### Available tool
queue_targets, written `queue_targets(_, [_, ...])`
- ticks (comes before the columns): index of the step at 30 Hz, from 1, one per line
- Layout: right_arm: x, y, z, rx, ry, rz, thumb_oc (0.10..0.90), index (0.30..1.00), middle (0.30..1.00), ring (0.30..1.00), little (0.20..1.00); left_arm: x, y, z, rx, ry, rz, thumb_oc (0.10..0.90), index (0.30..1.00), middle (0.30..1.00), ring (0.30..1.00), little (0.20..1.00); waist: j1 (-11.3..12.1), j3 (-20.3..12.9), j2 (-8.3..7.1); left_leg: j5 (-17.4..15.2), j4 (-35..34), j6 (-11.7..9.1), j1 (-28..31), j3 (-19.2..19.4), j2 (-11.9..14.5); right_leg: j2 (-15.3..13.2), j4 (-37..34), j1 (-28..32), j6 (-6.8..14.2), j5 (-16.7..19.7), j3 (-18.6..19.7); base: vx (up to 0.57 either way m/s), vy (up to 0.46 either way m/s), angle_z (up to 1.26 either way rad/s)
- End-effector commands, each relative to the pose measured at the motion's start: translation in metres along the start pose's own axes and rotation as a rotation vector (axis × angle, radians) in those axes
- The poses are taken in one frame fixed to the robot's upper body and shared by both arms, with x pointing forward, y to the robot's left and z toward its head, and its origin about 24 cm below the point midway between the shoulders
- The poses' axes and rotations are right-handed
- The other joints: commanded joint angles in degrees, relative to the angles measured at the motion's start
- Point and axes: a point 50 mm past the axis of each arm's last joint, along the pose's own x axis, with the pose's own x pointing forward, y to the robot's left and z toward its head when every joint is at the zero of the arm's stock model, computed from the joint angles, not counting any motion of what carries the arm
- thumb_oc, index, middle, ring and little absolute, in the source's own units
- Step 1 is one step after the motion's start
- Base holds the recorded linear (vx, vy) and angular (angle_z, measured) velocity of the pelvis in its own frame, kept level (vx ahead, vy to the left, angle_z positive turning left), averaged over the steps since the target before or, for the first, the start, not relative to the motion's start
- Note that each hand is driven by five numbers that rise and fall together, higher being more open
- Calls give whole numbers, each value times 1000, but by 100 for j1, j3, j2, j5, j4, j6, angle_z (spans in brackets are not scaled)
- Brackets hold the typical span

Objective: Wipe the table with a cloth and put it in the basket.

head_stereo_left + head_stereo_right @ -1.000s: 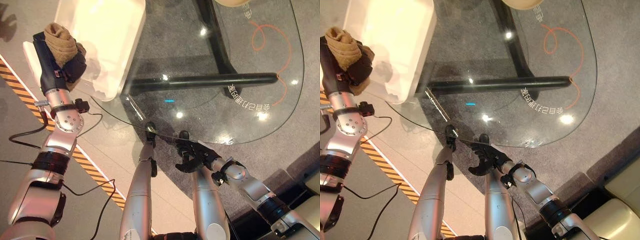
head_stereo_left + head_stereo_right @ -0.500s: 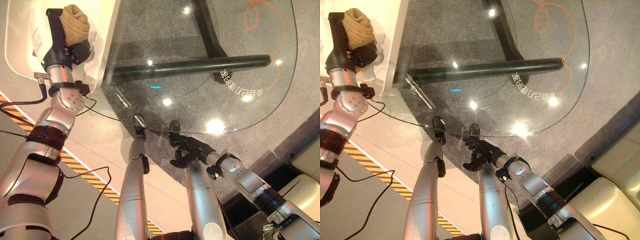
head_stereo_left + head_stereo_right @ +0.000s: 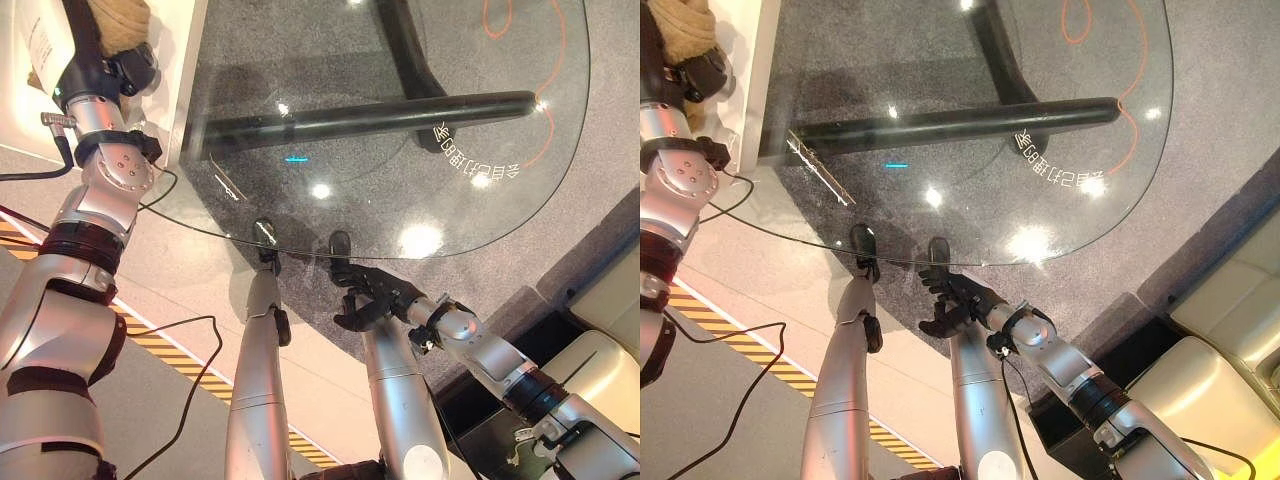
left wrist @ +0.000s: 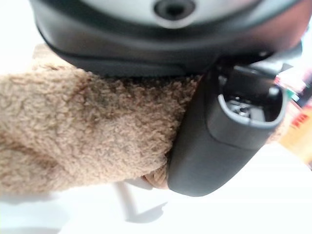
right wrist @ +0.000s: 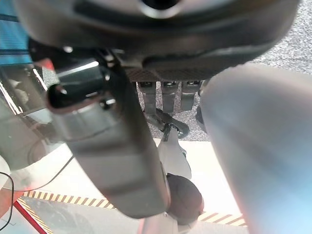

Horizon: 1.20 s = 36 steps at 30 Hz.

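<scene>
My left hand [image 3: 98,62] is shut on a bunched tan cloth [image 3: 115,18] and holds it over the white basket [image 3: 183,75] at the far left. In the left wrist view the fuzzy cloth [image 4: 73,136] is pressed under the palm, with the thumb [image 4: 219,131] clamped against it. The glass table [image 3: 350,60] spreads to the right of the basket. My right hand [image 3: 375,297] hangs low, just off the table's near edge, with its fingers [image 5: 168,97] relaxed and holding nothing.
A black bar [image 3: 370,115] of the table's base shows through the glass, and an orange line [image 3: 520,20] curls across the far right of the top. Cream cushions [image 3: 1230,290] stand at the lower right. Yellow-black floor tape [image 3: 170,345] runs at the lower left.
The camera has shifted. My left hand has lowered the cloth at the basket. The right hand has stayed by the table's edge.
</scene>
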Motion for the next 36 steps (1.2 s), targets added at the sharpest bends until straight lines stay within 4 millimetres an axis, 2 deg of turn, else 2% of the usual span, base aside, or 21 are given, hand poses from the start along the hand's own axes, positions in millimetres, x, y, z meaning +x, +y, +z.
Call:
queue_targets(1, [-7,20,-4,62,-45,73,800,900,900,900,900,28,42,14,-84,-10,195,800,900,900,900,900,101,-119,-132,-1163,776,282,216,591,-319,359,-1448,85,241,1263,494,0,0,0])
queue_targets(4, [-7,24,-5,75,-46,82,800,900,900,900,900,26,37,13,-68,-11,180,800,900,900,900,900,120,-119,-143,-1309,776,260,366,484,-321,394,-1428,239,268,1120,496,13,-3,-1])
queue_targets(5, [-6,21,-1,65,-57,76,800,900,900,900,900,28,40,17,-73,-20,190,800,900,900,900,900,99,-119,-157,-1147,746,284,204,558,-332,366,-1476,85,240,1269,489,-60,-33,-1])
queue_targets(7, [-6,20,1,63,-61,76,800,900,900,900,900,30,40,19,-77,-25,183,800,900,900,900,900,101,-119,-157,-1113,705,279,207,545,-341,359,-1517,96,237,1284,481,-44,-34,2])
queue_targets(15, [-6,21,2,68,-68,66,800,900,900,900,900,29,33,23,-81,-51,130,800,900,900,900,900,115,-119,-139,-1052,655,266,229,530,-360,357,-1551,118,213,1288,449,-7,-9,0])
queue_targets(25, [-10,22,-2,66,-70,62,800,900,900,900,900,19,31,17,-113,-70,148,800,900,900,900,900,185,-119,-70,-1003,597,249,425,490,-379,353,-1544,310,158,1196,413,-18,-17,1])
queue_targets(36, [-20,29,-14,80,-61,30,800,900,900,900,900,-5,49,14,-240,-203,294,800,900,900,900,900,442,-119,63,-1037,579,248,844,328,-425,355,-1442,778,31,909,317,-35,-50,0])
